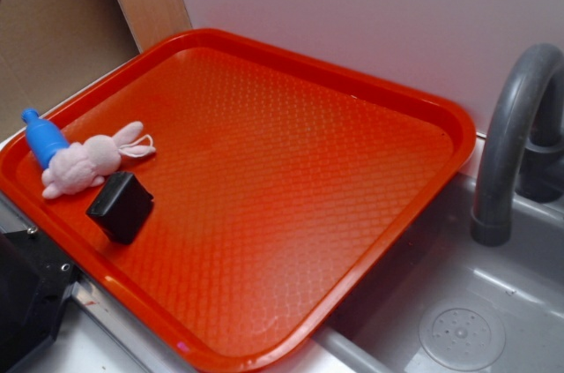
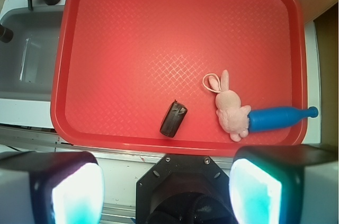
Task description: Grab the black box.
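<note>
One red tray (image 2: 79, 49) lies beside one grey sink (image 1: 493, 302) with one grey faucet (image 1: 511, 126); on the tray, three items: one black box (image 2: 173, 118), one pink plush bunny (image 2: 230, 108), one blue bottle (image 2: 278, 117). The black box sits near the tray's robot-side rim, tilted on an edge, a short way from the bunny, not touching it; the bottle touches the bunny. The gripper (image 2: 167, 192) hangs above that rim, its two fingers (image 2: 58, 189) spread wide, nothing between them.

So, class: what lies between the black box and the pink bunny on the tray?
Nothing: the wrist view shows only bare red tray between black box and bunny.
</note>
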Robot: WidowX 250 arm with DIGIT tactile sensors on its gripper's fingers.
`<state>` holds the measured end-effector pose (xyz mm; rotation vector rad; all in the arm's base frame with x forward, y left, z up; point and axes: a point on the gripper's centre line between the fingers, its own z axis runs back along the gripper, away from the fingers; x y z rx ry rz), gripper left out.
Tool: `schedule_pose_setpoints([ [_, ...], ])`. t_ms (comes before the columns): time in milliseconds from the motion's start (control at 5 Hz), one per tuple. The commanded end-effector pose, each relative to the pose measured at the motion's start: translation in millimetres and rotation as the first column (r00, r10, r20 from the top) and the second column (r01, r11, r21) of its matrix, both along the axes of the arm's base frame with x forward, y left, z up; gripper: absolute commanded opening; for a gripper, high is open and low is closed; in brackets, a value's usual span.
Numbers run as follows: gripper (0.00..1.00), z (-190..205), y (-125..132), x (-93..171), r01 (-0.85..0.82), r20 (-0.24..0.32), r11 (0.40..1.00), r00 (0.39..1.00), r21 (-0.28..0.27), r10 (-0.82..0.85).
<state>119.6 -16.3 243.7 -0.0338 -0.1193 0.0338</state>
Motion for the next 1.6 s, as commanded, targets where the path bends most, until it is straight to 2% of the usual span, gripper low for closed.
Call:
schedule_pose_setpoints([
  [0, 1.0, 0, 0, 0, 0.0, 0.0, 1.0, 1.0, 0.0, 0.0],
  [400, 1.0, -31, 1, -12, -0.137, -0.132, 0.989, 0.983, -0.061, 0.128],
  [600, 1.0, -46, 1, -25, -0.23, -0.131, 0.97, 0.967, -0.077, 0.219],
  [800, 1.0, -63, 1, -33, -0.349, -0.084, 0.929, 0.936, -0.124, 0.341],
  [1000, 1.0, -77, -6, -21, -0.373, -0.079, 0.923, 0.927, -0.091, 0.367],
  [1200, 1.0, -94, -3, 7, -0.404, -0.123, 0.913, 0.911, -0.065, 0.394],
  [1400, 1.0, -106, -7, 21, -0.401, -0.121, 0.916, 0.911, -0.033, 0.394],
])
